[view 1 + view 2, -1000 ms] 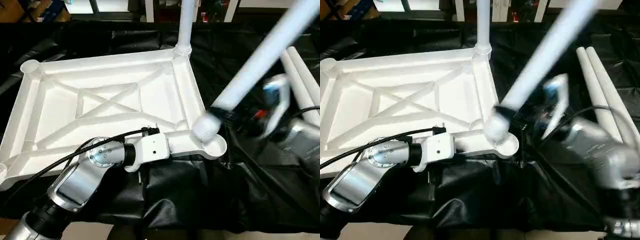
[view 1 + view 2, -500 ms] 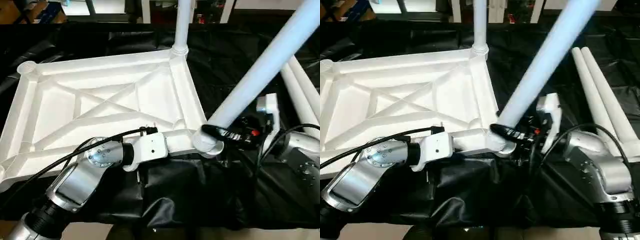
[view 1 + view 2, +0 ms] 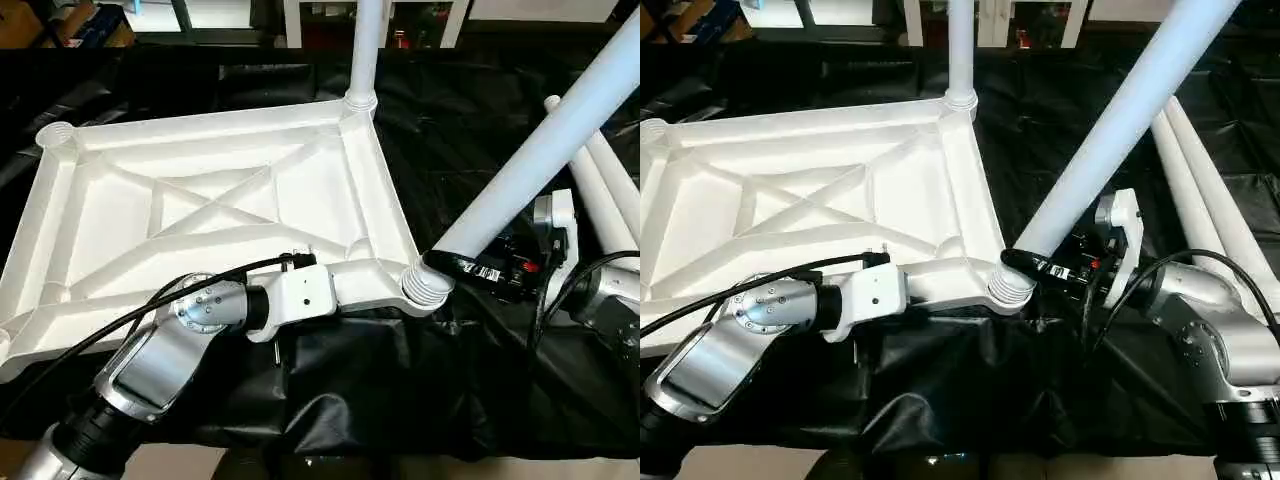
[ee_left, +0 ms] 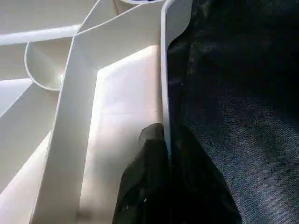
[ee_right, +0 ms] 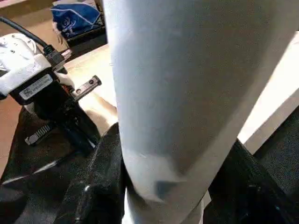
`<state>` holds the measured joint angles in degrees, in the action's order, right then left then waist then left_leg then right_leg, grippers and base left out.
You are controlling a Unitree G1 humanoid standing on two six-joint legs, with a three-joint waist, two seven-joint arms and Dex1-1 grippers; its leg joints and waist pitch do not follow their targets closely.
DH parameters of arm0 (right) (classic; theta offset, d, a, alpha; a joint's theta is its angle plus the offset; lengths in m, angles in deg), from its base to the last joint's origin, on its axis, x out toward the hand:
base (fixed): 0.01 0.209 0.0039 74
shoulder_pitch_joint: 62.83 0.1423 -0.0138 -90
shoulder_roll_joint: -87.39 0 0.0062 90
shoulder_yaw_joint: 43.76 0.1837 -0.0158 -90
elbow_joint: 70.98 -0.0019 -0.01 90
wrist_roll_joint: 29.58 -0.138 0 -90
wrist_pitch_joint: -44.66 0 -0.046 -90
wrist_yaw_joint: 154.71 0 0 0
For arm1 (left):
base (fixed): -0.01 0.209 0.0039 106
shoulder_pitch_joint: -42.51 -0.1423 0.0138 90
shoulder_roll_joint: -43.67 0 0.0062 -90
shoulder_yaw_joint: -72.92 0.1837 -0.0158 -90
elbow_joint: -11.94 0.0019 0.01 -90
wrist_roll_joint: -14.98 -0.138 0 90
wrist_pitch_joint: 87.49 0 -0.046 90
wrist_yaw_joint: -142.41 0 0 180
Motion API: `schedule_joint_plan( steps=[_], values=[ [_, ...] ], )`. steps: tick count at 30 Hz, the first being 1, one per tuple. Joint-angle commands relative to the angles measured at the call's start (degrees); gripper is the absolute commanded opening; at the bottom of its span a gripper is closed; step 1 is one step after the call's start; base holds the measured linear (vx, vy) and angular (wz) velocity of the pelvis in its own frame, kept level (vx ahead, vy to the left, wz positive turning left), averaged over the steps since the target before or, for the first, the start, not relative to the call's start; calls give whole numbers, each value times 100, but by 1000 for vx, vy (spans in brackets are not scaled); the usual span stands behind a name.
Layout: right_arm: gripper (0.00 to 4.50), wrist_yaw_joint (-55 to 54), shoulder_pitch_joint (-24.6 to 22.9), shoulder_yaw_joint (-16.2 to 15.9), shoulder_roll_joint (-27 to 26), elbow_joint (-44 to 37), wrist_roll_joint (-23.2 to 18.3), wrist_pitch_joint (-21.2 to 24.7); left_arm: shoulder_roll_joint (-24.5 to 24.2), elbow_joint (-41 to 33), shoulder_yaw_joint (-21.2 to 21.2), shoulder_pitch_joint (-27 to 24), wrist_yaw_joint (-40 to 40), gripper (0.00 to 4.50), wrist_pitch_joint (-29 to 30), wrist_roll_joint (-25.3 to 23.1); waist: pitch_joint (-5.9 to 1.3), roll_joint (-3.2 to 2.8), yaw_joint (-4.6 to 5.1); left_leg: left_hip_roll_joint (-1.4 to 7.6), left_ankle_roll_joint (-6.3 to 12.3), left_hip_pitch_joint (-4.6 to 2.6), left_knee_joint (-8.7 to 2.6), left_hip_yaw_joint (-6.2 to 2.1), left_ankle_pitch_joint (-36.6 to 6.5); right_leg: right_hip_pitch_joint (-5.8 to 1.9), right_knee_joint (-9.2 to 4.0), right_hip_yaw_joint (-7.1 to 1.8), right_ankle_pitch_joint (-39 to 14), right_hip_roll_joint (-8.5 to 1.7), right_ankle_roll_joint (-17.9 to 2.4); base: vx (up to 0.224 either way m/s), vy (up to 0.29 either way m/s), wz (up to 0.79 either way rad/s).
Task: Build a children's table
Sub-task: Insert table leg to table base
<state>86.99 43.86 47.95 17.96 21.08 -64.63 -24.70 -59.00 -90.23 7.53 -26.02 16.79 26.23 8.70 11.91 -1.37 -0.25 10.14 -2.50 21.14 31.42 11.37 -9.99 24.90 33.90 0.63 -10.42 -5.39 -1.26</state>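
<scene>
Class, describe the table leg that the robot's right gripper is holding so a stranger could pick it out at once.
Find the white table top lying ribbed side up on black cloth. At its near right corner the held leg slants, clamped by the right gripper. Unlike the upright leg and two loose legs, it leans.

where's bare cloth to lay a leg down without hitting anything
Free: the black cloth beyond the tabletop's right edge, between the upright leg and the two spare legs. Also the cloth near the front edge, between the two arms. Crowded: the near right corner, where the right gripper holds a tilted leg in the socket.
</scene>
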Motion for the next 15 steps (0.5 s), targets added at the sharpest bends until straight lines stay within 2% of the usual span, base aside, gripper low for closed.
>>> schedule_joint_plan(
  steps=[1,3,6,8,10,13,15],
  values=[
    [185,-200,-134,-264,-69,478,530,80,0,277,194,-253,22,0,-1,49,-350,195,-7,194,901,-10,-261,-79,-535,-302,-400,-141,-1174,-206,-1218,0,0,0],
    [185,-285,-89,-253,-99,578,575,55,-7,269,192,-260,27,0,-2,50,-346,189,-4,197,852,-6,-273,-87,-603,-299,-410,-136,-1328,-211,-1189,0,0,0],
    [185,-521,-11,-212,-131,871,715,-8,-28,262,190,-269,39,0,-6,46,-329,183,6,203,681,-11,-312,-105,-927,-286,-472,-134,-1904,-223,-1067,0,0,0],
    [185,-600,-19,-172,-130,966,762,-14,-36,257,189,-275,42,0,-7,47,-342,186,3,206,600,-17,-322,-112,-1006,-280,-485,-139,-2031,-224,-994,0,0,0],
    [185,-694,-73,-153,-89,1098,850,-20,-45,250,191,-286,54,0,-10,48,-371,166,1,209,576,-31,-317,-105,-992,-271,-477,-145,-1840,-213,-1018,0,0,0],
    [185,-710,-126,-214,-26,1188,981,26,-47,246,197,-291,67,0,-13,48,-392,179,6,210,628,-21,-310,-98,-920,-281,-458,-145,-1541,-202,-1095,0,0,0],
    [185,-810,-140,-220,-32,1242,1065,55,-49,255,200,-287,76,0,-23,45,-410,166,12,209,655,-19,-307,-95,-928,-283,-455,-142,-1435,-195,-1137,0,0,0]
  ],
)
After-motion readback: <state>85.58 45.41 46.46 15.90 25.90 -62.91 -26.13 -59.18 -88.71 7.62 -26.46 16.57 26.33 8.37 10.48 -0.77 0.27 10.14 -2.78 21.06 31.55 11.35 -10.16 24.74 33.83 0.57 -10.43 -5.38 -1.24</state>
